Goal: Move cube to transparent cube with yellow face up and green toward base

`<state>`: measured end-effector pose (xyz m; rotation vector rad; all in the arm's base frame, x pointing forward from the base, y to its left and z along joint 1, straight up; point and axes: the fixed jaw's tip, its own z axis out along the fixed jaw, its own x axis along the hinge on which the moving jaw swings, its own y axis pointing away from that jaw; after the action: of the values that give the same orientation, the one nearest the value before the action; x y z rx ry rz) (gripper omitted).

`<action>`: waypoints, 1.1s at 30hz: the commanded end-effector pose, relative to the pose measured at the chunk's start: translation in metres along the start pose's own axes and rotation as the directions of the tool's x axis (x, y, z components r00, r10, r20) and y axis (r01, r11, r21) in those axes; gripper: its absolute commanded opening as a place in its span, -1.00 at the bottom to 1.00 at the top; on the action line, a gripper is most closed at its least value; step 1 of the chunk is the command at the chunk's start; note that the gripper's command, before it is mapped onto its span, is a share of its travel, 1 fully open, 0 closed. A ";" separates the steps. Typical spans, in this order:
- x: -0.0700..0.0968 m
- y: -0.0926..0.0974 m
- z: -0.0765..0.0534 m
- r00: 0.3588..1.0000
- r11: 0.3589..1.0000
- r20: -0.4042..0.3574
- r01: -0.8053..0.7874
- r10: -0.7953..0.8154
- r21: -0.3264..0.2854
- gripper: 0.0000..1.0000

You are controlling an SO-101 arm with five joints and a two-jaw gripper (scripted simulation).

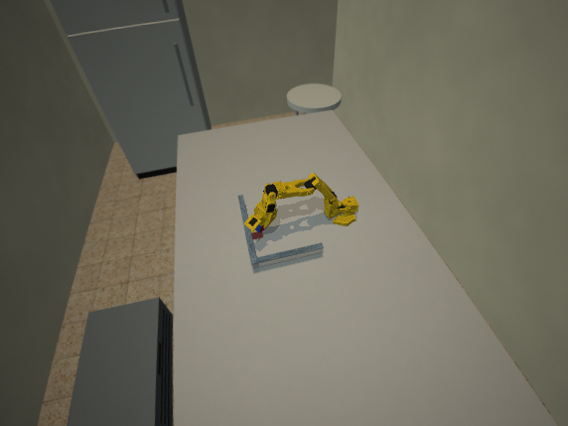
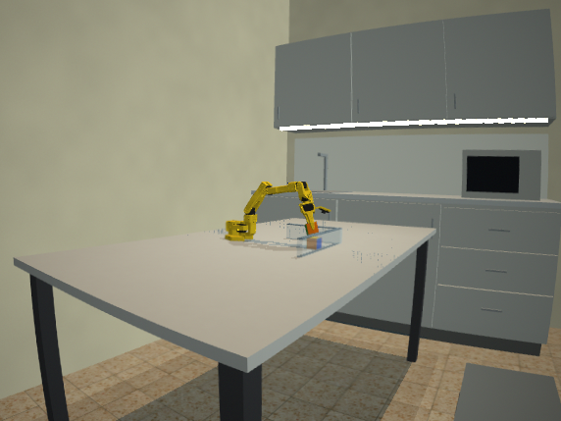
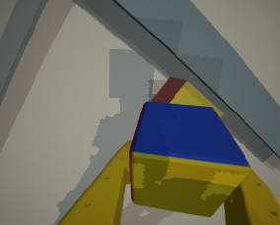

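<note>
The white table (image 1: 308,349) lies under the gripper and spreads wide to all sides of it. On the table, a grey L-shaped barrier (image 1: 283,257) runs just beside the gripper and past it. The yellow arm (image 2: 275,189) bends over from its base and ends in the gripper (image 3: 175,197), which points down. The gripper is closed on the cube (image 3: 189,158) and holds it above the table, with a blue and a yellow face toward the wrist camera. The transparent cube (image 3: 184,94) sits just below and beyond the gripper, close to the barrier.
</note>
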<state>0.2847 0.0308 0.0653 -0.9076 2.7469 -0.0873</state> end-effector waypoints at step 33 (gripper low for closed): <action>-0.014 -0.014 -0.014 0.945 0.949 0.107 -0.315 0.310 0.031 -0.56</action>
<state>0.2929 0.0286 0.0653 -0.4946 2.8187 -0.0424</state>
